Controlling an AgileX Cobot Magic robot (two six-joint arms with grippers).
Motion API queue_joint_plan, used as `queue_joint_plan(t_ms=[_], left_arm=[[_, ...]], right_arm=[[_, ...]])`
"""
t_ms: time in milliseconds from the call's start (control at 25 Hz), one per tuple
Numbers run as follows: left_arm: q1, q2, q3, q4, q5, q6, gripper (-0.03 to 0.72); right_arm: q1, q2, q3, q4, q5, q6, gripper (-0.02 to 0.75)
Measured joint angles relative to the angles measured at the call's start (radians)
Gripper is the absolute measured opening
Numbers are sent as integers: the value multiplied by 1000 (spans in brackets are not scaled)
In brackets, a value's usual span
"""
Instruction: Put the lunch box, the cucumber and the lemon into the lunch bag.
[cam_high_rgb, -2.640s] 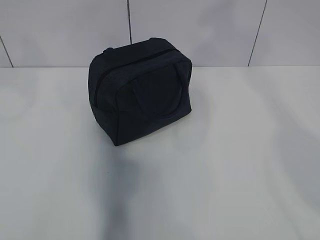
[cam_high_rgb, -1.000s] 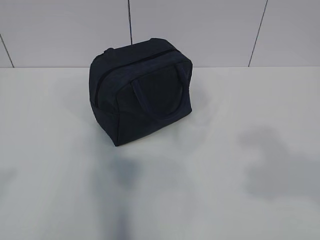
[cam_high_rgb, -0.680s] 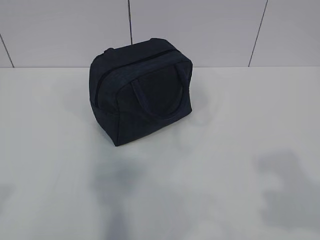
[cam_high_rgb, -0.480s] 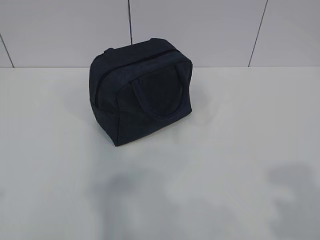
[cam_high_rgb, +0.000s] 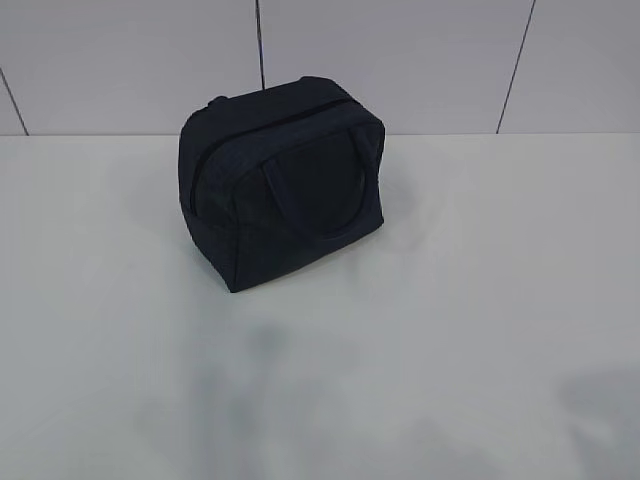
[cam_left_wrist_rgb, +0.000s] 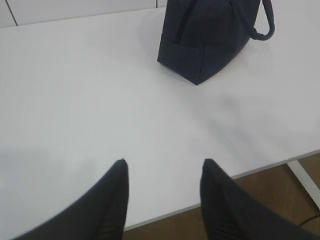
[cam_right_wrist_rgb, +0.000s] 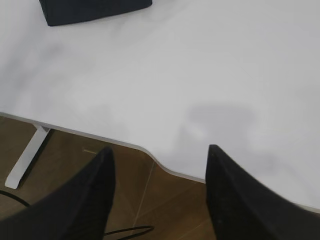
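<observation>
Navy lunch bag (cam_high_rgb: 281, 180) upright at far centre of white table (cam_high_rgb: 450, 300), zipped shut, left gripper (cam_left_wrist_rgb: 162, 167) and right gripper (cam_right_wrist_rgb: 159, 152) both parted and empty over the near table edge

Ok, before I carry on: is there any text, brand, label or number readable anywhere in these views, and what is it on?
None readable in any view.
lunch bag: plain dark fabric on the sides that show, no logo or tag visible.
table: bare white top, no marks.
tiled wall: blank, only dark grout lines.
left gripper and right gripper: plain black, no lettering.
</observation>
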Motion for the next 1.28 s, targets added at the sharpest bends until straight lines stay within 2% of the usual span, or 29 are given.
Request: queue_joint_plan(t_ms=[400,680,1280], left_arm=[[0,-4,87,-31,-71,-2,333],[0,-4,87,46,-62,4,322],[0,-4,87,53,-58,4,296]], right_arm=[[0,-9,0,-25,-2,4,433],[0,-9,8,-29,-17,6,433],[0,-9,13,-31,-27,6,433]])
